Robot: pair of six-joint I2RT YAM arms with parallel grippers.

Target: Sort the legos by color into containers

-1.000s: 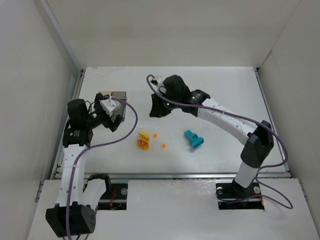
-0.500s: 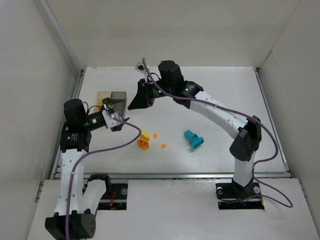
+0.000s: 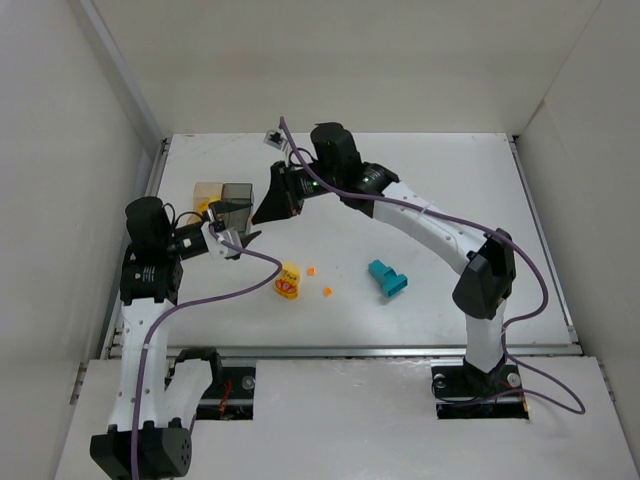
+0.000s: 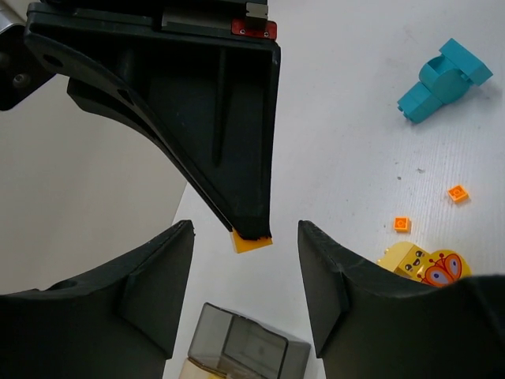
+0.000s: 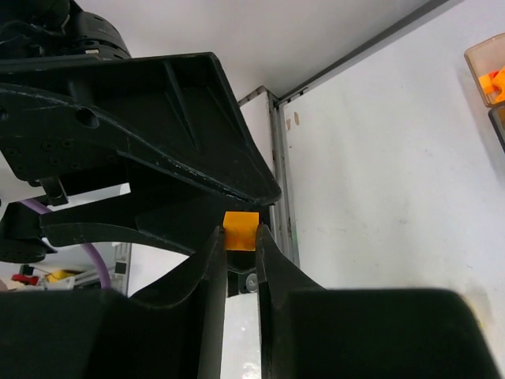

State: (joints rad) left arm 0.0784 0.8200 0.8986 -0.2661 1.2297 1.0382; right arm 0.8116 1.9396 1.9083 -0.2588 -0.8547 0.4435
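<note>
My right gripper (image 3: 263,212) is shut on a tiny orange lego bit (image 5: 241,230), held just right of the grey container (image 3: 237,195); the bit also shows in the left wrist view (image 4: 252,241). The amber container (image 3: 208,191) adjoins the grey one and holds orange bits (image 5: 493,79). My left gripper (image 3: 242,238) is open and empty, facing the right gripper's tip, with the grey container (image 4: 241,347) below it. On the table lie a yellow piece with red marks (image 3: 288,282), two orange bits (image 3: 311,270) (image 3: 327,292) and the teal block (image 3: 387,278).
White walls enclose the table on the left, back and right. A metal rail (image 3: 330,351) runs along the near edge. Purple cables hang from both arms.
My left gripper rose beside the containers. My right gripper swung left with the orange bit, up to the grey container.
</note>
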